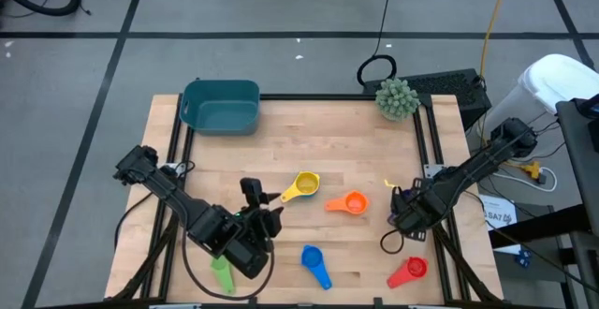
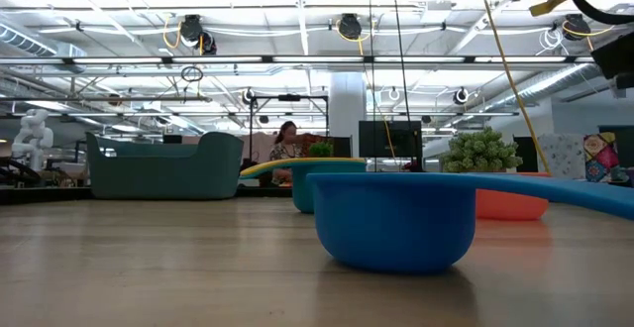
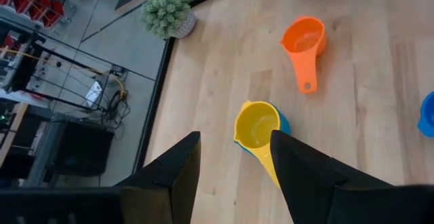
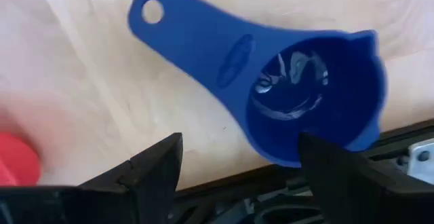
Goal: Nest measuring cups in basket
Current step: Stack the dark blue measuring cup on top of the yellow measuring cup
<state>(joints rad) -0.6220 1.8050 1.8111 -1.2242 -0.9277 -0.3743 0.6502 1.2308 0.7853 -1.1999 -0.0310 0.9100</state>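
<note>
Two open grippers hang over a pale wooden table (image 1: 309,136) with nothing held and none of the cups in the basket yet. The teal-blue rectangular plastic basket (image 1: 220,106) with solid walls stands at the far left corner. A spiky green ball plant (image 1: 397,98) sits at the far right corner.

Out on the boards lie the small plastic measuring cups. A yellow scoop-like cup (image 3: 258,125) at mid-table appears to sit inside a light blue one, only a sliver of which shows. An orange cup (image 1: 348,202) lies just beside it. A blue cup (image 1: 314,262) and a red cup (image 1: 409,271) lie near the near edge. A green cup (image 1: 221,273) shows partly under the left arm near the near left corner.

The left gripper (image 3: 234,146) hovers short of the yellow cup, fingers spread. The right gripper (image 4: 241,137) hangs with its fingers apart over a dark purple-blue cup (image 4: 305,95) near the right edge.

The cups look light, stiff and smooth, so they will likely skid if nudged. The short flat handle, or a pinch across the bowl wall, seems the safest hold. A handle grip leaves the bowl free for nesting.
</note>
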